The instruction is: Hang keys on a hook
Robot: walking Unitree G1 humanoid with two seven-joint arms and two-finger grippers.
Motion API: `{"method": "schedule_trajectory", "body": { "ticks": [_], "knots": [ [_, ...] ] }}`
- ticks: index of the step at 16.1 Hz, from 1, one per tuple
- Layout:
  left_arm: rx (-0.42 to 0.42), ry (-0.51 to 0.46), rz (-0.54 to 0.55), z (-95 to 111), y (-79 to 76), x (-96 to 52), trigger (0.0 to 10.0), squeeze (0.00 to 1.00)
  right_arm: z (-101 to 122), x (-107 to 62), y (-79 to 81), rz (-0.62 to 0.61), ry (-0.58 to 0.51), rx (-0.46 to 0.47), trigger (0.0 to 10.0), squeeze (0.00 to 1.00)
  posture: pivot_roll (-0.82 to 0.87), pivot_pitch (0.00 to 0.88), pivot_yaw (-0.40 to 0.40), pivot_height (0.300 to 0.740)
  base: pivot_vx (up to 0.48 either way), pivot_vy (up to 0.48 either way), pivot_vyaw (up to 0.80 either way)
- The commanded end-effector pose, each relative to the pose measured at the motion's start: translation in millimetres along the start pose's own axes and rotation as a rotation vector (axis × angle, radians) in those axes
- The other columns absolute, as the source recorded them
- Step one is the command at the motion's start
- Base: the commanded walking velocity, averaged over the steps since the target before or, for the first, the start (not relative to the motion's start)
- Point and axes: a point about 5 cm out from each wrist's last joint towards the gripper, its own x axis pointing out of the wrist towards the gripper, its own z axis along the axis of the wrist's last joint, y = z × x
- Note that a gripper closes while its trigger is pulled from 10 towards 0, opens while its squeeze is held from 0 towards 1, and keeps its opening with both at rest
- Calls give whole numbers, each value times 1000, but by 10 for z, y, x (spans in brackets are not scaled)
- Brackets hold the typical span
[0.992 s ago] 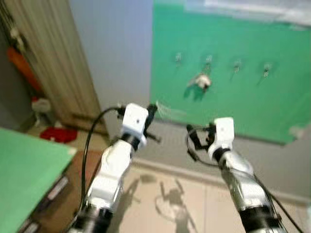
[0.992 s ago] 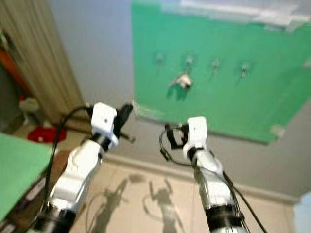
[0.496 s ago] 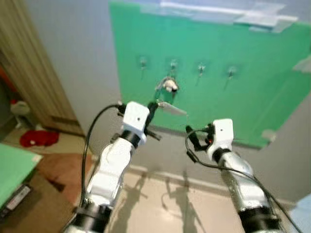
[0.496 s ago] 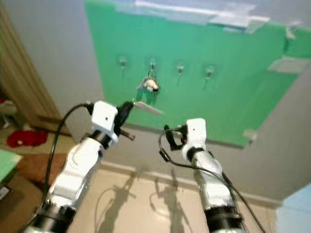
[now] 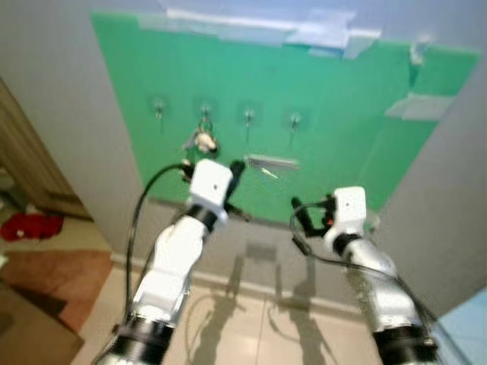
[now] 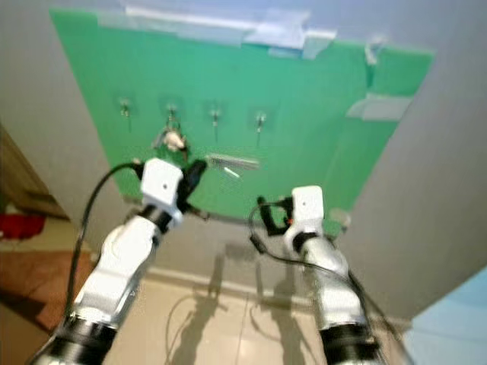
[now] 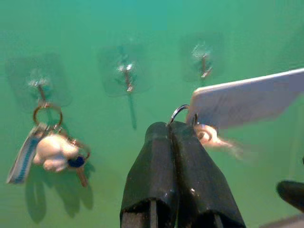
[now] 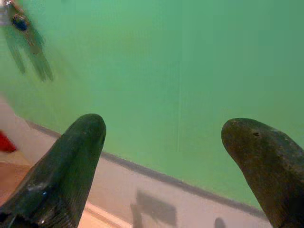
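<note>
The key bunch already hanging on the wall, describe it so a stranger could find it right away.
A big green board is taped to the grey wall, with a row of four small clear hooks. The hanging key bunch is on the second hook from the left. It alone carries a small white plush charm; the other three hooks are bare.

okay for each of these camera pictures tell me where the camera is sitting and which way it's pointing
Left eye view: on the head, facing the green board with its row of hooks; both silver arms show.
Right eye view: the other head eye, same scene.
Left wrist view: looks along the left gripper, shut on a key ring with a white tag, toward the hooks.
Right wrist view: looks along the open right gripper at the board.
Shared: the already hung keys appear in the head and left wrist views.
</note>
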Motion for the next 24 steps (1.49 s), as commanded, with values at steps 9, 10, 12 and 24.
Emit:
{"method": "schedule_trajectory", "body": {
  "ticks": [9,10,12,24],
  "knots": [
    [62,33,-72,112,128,335,0,0,17,-48,23,-12,-13,-2,10000,0,-61,0,59,740,0,0,0],
    [80,38,-64,135,192,389,0,0,-2,-77,16,-22,-11,2,10000,0,-70,0,70,740,0,0,0],
    [108,58,-59,146,267,463,0,0,-25,-114,8,-35,-8,7,10000,0,-81,0,85,740,0,0,0],
    [-60,100,-89,268,504,800,0,0,-63,-176,19,-78,-12,27,10000,0,-110,0,134,740,0,0,0]
  ]
}}
